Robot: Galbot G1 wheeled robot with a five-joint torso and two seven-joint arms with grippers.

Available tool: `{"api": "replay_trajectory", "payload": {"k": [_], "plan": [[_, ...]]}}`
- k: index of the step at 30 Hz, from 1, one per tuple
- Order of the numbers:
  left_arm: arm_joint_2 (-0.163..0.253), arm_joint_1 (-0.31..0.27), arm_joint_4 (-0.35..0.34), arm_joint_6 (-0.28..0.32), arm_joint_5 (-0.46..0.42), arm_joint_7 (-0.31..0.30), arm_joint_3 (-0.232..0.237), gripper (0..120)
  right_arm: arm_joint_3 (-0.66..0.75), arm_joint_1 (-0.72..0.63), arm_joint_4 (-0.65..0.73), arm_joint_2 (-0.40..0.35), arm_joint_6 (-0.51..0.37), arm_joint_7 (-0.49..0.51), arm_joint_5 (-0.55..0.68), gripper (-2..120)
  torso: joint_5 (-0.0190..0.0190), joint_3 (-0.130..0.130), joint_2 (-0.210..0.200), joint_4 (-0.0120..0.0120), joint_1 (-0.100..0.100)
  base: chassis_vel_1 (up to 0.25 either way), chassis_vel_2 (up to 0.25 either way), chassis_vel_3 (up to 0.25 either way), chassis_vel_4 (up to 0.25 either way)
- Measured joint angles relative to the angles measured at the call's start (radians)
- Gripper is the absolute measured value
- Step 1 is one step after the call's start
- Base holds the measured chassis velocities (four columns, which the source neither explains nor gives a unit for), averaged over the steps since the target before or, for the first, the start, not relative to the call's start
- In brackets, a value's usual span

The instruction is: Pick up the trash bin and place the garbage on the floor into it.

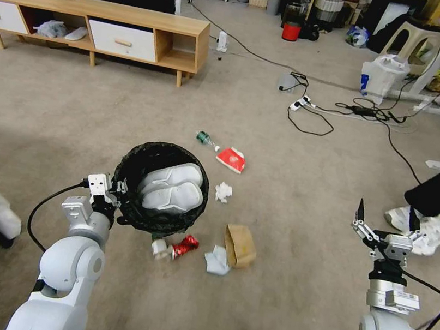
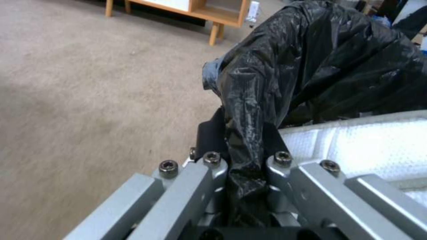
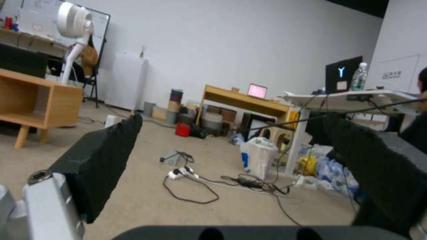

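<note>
The head view looks forward and down over the carpet, both arms low in frame. The left wrist view sits right against the trash bin, sharing it and the wooden cabinet with the head. The right wrist view faces level across the room, sharing the power strip.

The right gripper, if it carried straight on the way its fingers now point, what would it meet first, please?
Probably nothing nearby. The right gripper is open and aimed somewhat upward over bare carpet. The first things in that line look like the far desk and wall; depth is uncertain.
</note>
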Motion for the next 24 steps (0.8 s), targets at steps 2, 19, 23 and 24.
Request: {"api": "replay_trajectory", "payload": {"k": [2, 19, 23, 24], "plan": [[0.0, 0.0, 0.0, -0.001, 0.0, 0.0, 0.0, 4, 0.0, 0.0, 0.0, 0.0, 0.001, 0.0, 0.0, 100, 0.0001, 0.0, 0.0, -0.0002, 0.0, -0.255, 0.276, 0.266, -0.276], [0.0, -0.001, -0.002, -0.001, 0.001, -0.002, -0.001, 4, 0.002, 0.001, -0.006, 0.007, 0.029, -0.011, -0.001, 100, -0.0001, 0.0, 0.0, 0.0, 0.0, -0.102, 0.105, 0.098, -0.1], [0.0, -0.003, -0.001, -0.001, 0.001, -0.003, -0.001, 4, 0.002, 0.004, -0.009, 0.007, 0.03, -0.012, -0.001, 100, 0.0, 0.0, 0.0, 0.0, 0.0, 0.0, 0.0, 0.0, 0.0], [0.0, -0.005, 0.001, -0.001, 0.0, -0.003, -0.001, 4, 0.002, 0.005, -0.011, 0.007, 0.03, -0.012, -0.001, 100, 0.0, 0.0, 0.0, 0.0, 0.0, 0.0, 0.0, 0.0, 0.0]]}}
